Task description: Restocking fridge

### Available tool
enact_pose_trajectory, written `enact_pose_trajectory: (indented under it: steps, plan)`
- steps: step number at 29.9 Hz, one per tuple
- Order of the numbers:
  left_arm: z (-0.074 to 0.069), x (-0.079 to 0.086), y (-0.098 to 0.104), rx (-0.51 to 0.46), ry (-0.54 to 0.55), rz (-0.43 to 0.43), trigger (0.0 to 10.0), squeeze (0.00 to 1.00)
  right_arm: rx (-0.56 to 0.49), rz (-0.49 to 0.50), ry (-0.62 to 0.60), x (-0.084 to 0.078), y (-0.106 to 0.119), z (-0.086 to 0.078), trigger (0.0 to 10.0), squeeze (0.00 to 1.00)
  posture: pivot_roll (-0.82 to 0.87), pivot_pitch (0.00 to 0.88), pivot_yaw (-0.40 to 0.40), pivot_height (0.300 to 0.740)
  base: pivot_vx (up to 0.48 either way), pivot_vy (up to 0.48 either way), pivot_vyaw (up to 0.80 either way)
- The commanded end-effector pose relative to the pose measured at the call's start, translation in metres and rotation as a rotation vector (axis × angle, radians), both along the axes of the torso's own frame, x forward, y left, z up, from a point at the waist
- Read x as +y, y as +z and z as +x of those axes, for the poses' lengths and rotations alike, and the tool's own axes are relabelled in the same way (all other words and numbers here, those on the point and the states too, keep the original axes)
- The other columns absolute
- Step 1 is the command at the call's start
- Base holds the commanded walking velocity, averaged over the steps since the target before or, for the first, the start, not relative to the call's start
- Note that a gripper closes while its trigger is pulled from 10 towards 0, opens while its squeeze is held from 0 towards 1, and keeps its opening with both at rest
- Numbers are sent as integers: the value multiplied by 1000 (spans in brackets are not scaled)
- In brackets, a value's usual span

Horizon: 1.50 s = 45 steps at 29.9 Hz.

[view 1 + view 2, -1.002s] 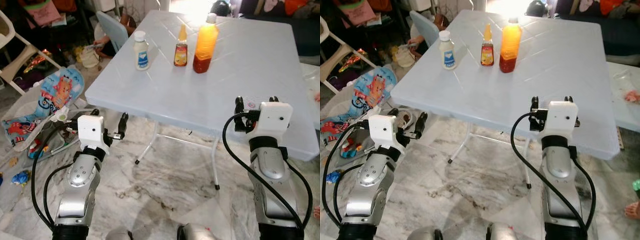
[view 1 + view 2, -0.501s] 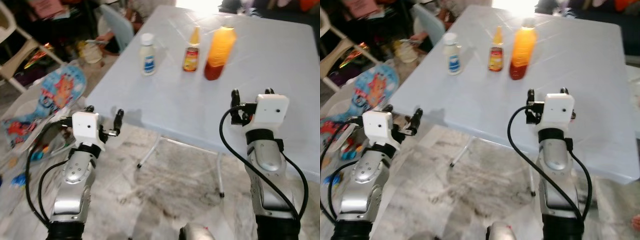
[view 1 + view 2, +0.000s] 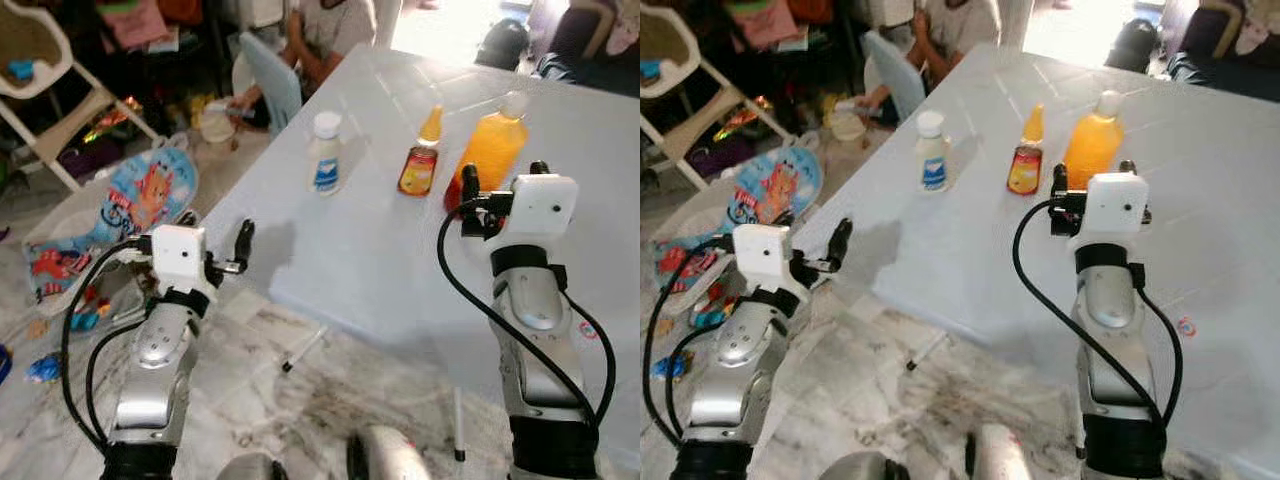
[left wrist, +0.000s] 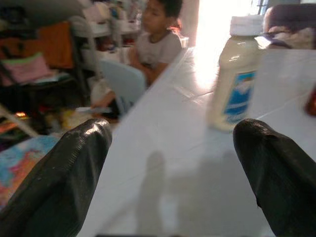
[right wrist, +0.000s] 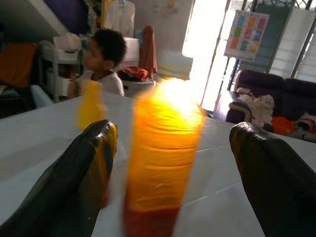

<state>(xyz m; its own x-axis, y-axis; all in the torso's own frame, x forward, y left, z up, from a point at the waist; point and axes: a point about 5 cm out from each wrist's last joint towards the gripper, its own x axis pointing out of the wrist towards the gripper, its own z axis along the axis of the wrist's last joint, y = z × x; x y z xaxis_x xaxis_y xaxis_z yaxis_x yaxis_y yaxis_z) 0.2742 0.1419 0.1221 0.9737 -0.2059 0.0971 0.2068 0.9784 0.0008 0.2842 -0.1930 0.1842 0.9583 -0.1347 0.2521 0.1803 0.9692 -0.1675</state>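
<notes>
Table (image 3: 400, 250) carries three bottles: white (image 3: 326, 153), small sauce (image 3: 420, 166), orange (image 3: 487, 140). Left hand (image 3: 215, 235), right hand (image 5: 173, 163) both spread wide, empty.

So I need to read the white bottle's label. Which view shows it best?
The left wrist view: the white bottle stands close, blue label facing the camera, though blurred. In the eye views it is small on the table.

Bright backlight glare, mild blur
</notes>
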Motion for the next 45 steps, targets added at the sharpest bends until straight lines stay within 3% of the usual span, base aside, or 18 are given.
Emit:
enact_pose_trajectory:
  steps: [1, 6, 21, 22, 23, 45]
  plan:
    - [1, 7, 0, 3, 21, 17, 10000, 0, -2, 4, 8, 2, 0, 1, 10000, 0, -109, 104, 24, 740, 307, 0, 0]
    - [1, 7, 0, 4, 21, 17, 10000, 0, -22, -41, -15, 4, 3, 2, 10000, 0, -106, 102, 24, 740, 0, 0, 0]
    - [2, 6, 2, 2, 8, 14, 10000, 0, -62, -38, -46, 2, 11, 9, 10000, 0, -102, 105, 32, 740, 0, 0, 0]
    - [2, 6, 2, 1, 7, 15, 10000, 0, -68, -33, -47, 3, 12, 8, 10000, 745, -102, 105, 32, 740, 0, 0, 0]
    - [2, 6, 2, 1, 6, 15, 10000, 0, -74, -24, -46, 3, 12, 8, 10000, 1000, -102, 105, 32, 740, 0, 0, 0]
    - [4, 4, 2, 3, -3, 8, 10000, 0, -115, -86, -154, 2, 20, -2, 10000, 1000, -102, 110, 32, 740, 0, 0, 0]
